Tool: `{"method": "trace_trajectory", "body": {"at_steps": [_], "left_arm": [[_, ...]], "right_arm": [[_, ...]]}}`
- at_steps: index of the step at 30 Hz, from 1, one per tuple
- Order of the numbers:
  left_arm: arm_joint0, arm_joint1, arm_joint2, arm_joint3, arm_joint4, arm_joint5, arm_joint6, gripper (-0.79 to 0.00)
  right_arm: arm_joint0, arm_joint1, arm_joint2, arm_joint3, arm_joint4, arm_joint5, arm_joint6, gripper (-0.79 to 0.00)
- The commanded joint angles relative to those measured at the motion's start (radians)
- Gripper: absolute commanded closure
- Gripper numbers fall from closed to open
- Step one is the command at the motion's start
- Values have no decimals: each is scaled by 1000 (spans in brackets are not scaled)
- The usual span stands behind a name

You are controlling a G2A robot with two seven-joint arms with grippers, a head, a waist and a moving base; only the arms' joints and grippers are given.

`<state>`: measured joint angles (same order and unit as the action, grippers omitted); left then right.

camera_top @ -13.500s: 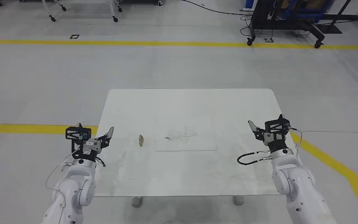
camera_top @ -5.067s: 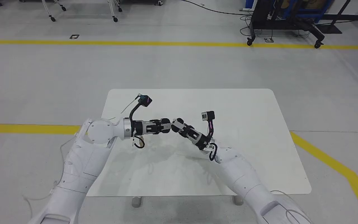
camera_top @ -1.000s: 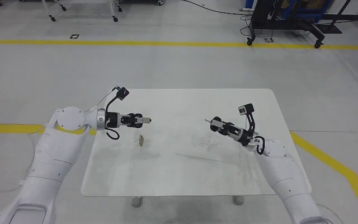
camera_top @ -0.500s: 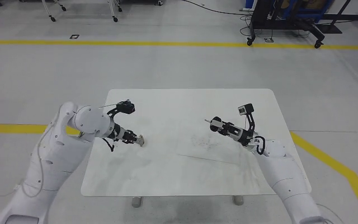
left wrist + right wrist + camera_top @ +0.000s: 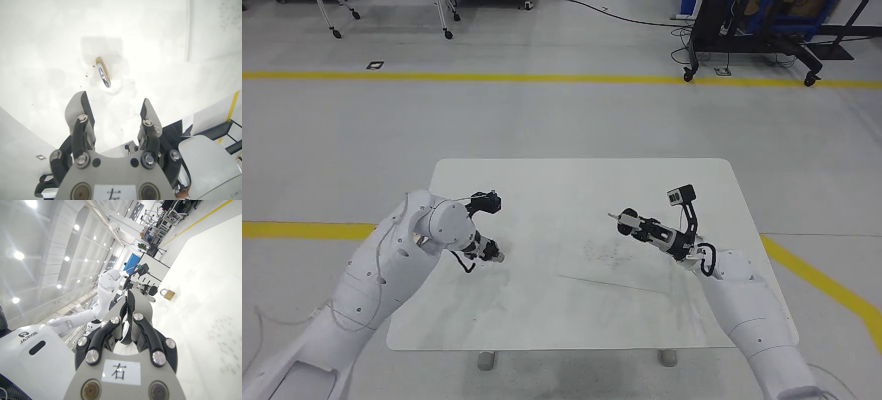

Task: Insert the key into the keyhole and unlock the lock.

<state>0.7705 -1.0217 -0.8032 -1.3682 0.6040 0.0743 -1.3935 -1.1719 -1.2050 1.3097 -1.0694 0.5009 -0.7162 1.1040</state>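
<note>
Overhead, you have the left claw low over the left part of the table, a little in from its left edge. What lies at its tips is too small to make out from up there. Your right claw hangs well apart over the right half, pointing left. A thin pale sliver shows past its tips, which I take for the key. From the left wrist, your claw is spread wide with nothing between its fingers. The lock sits on the table just beyond them, untouched. It stands on its narrow edge, shackle end toward the claw and brass body away. Its long axis therefore runs nearly along your line of approach, a bit askew. It lies a little left of the middle of the gap. From the right wrist, your right claw's pads are pressed together, and the key itself is hard to pick out between them. Farther off to the left, the lock turns a broad face toward that arm, with the left claw just beside its shackle. The left arm is by far the nearer, so I judge the grasp is yours to make there. Centre the gap on the lock, ease forward, and close across its broad faces. You cannot see the keyhole in any view, so settle which end it faces before you bring the key over.
</note>
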Motion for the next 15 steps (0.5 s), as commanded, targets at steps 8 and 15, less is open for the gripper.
{"method": "trace_trajectory", "body": {"at_steps": [8, 15], "left_arm": [[-36, -26, 38, 69, 19, 8, 60, -342], [-59, -49, 75, 113, 31, 29, 66, -329]], "right_arm": [[0, 0, 0, 0, 0, 0, 0, 0], [0, 0, 0, 0, 0, 0, 0, 0]]}}
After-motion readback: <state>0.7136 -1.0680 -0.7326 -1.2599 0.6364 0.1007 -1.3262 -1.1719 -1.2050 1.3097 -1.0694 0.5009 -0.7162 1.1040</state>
